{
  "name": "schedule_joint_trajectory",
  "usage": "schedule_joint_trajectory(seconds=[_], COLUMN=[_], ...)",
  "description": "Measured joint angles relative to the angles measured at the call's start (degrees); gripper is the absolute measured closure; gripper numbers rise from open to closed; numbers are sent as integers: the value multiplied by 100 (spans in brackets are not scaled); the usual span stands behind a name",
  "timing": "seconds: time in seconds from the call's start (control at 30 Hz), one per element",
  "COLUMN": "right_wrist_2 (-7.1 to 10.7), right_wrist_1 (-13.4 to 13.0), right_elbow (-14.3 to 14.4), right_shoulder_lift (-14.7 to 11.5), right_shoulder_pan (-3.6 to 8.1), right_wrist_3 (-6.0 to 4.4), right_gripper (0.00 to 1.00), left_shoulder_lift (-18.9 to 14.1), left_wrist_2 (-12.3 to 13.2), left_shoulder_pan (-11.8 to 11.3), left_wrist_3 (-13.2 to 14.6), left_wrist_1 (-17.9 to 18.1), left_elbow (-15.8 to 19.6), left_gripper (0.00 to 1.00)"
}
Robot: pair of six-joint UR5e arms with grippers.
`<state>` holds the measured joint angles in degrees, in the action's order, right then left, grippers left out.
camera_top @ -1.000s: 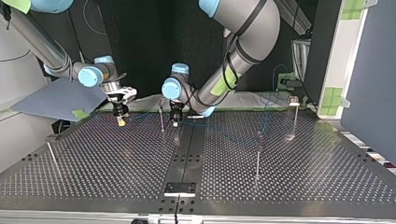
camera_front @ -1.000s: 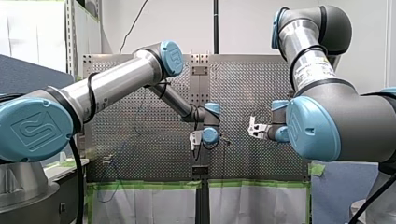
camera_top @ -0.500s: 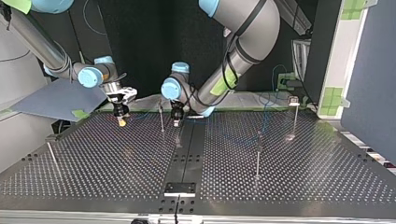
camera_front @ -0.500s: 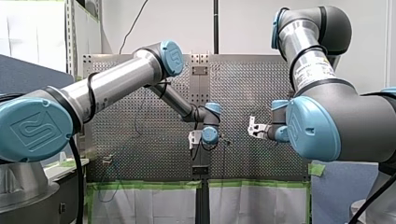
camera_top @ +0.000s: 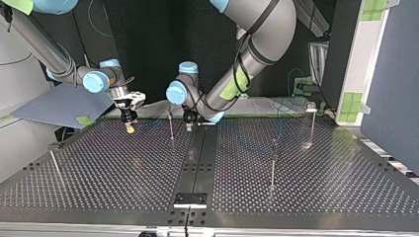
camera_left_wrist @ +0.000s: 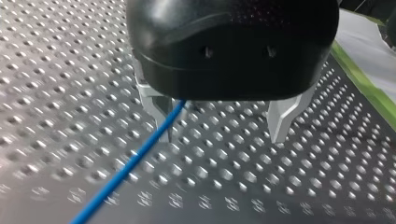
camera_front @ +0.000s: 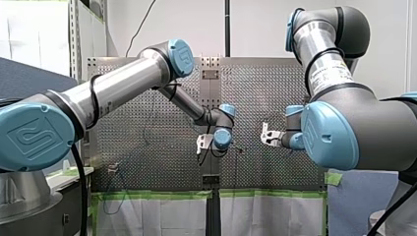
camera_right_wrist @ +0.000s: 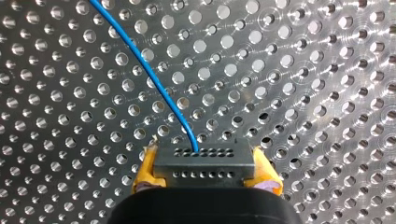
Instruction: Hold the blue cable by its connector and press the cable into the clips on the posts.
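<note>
Your right tool is clamped on the grey connector, with yellow pads on both its sides. The blue cable curves out of the connector across the perforated worktop. Your left tool has its metal fingers apart, and the cable runs just beside one of them. In the top view both tools hang at the worktop's far edge, with a thin post between them.
</note>
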<state>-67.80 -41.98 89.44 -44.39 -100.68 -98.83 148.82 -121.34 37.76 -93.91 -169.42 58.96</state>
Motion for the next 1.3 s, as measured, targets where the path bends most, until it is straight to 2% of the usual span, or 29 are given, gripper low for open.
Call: schedule_joint_trajectory(seconds=[0.2, 0.37, 0.5, 0.7, 1.0, 1.3], right_wrist_2=[2, 2, 2, 1, 1, -3], right_wrist_1=[32, 76, 92, 99, 125, 120], right_elbow=[0, 0, 0, 0, 0, -1], right_shoulder_lift=[-2, -2, -2, -1, -3, 0], right_shoulder_pan=[1, 20, 23, 13, 9, 3], right_wrist_3=[0, 5, 4, 3, 2, 2], right_gripper=[100, 100, 100, 100, 100, 100], left_shoulder_lift=[-256, -294, -296, -298, -298, -298], left_wrist_2=[-83, -117, -182, -252, -208, -173], left_shoulder_pan=[199, 453, 562, 571, 698, 773], left_wrist_3=[-143, -347, -398, -407, -311, -299], left_wrist_1=[-177, -179, -57, 192, 634, 1042], left_elbow=[22, 207, 401, 680, 1117, 1193], left_gripper=[0, 0, 0, 0, 0, 0])
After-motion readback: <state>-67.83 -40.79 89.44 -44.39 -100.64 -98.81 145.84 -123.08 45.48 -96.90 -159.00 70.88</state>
